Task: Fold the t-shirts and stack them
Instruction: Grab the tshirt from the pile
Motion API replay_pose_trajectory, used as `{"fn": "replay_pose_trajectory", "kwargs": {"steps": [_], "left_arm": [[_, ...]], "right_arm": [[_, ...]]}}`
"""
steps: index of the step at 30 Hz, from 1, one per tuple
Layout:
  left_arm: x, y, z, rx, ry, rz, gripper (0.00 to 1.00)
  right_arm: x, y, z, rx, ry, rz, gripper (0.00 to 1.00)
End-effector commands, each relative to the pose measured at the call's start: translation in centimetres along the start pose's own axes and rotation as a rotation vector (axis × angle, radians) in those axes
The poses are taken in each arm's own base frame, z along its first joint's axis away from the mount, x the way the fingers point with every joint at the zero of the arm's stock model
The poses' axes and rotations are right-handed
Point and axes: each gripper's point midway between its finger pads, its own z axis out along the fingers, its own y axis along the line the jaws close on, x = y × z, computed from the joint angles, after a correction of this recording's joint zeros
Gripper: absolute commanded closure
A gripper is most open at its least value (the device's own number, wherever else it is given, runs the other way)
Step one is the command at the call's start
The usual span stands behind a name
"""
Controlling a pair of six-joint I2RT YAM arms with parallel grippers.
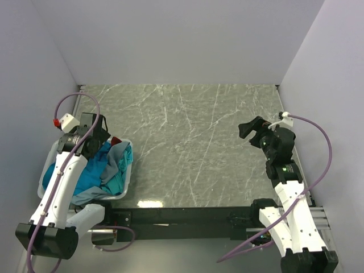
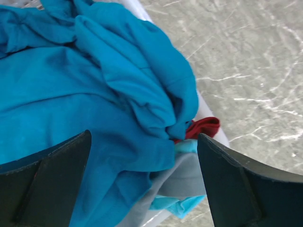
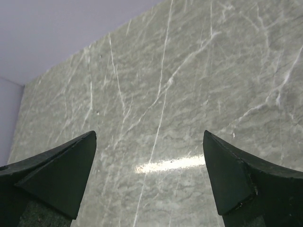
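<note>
A heap of t-shirts fills the white basket (image 1: pixel 126 187) at the table's left edge. A bright teal-blue shirt (image 1: pixel 91 173) (image 2: pixel 85 94) lies on top, over a grey-blue one (image 1: pixel 116 158) (image 2: pixel 184 177), a lighter teal one (image 2: pixel 182 204) and a bit of red cloth (image 1: pixel 116 140) (image 2: pixel 203 126). My left gripper (image 1: pixel 98 129) (image 2: pixel 144 165) is open just above the heap's far end, holding nothing. My right gripper (image 1: pixel 253 129) (image 3: pixel 149 165) is open and empty above the bare marble at the right.
The grey-green marble tabletop (image 1: pixel 193 148) (image 3: pixel 180 85) runs between the arms. Pale walls close it in at the back and both sides. A black rail (image 1: pixel 182 219) with the arm bases lines the near edge.
</note>
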Motion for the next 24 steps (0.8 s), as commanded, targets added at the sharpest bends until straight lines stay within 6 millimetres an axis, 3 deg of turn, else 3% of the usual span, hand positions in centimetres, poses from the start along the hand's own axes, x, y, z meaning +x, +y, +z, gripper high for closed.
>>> {"fn": "replay_pose_trajectory", "kwargs": {"steps": [1, 7, 12, 15, 17, 18, 24], "left_arm": [[-0.6, 1.1, -0.4, -0.031, -0.025, 0.023, 0.01], [0.2, 2.4, 0.1, -0.075, -0.021, 0.05, 0.23], [1.1, 2.5, 0.7, -0.085, 0.01, 0.071, 0.25], [0.9, 2.3, 0.7, -0.077, 0.005, 0.081, 0.41], [0.4, 2.0, 0.5, -0.063, -0.009, 0.098, 0.68], [0.1, 2.0, 0.4, -0.067, -0.023, 0.103, 0.96], [-3.0, 2.6, -1.6, -0.058, -0.128, 0.056, 0.99]], "right_arm": [[-0.9, 1.2, 0.2, -0.052, -0.005, -0.03, 0.01], [-0.8, 0.4, 0.4, -0.003, 0.0, -0.027, 0.01], [-0.8, 0.3, 0.4, 0.002, -0.005, -0.021, 0.01], [-0.8, 0.1, 0.3, 0.009, -0.005, -0.026, 0.02], [-0.7, -0.2, 0.2, 0.027, 0.002, -0.025, 0.01], [-0.9, -0.4, 0.1, 0.04, -0.004, -0.026, 0.02], [-0.9, -0.5, 0.0, 0.043, -0.011, -0.03, 0.02]]}}
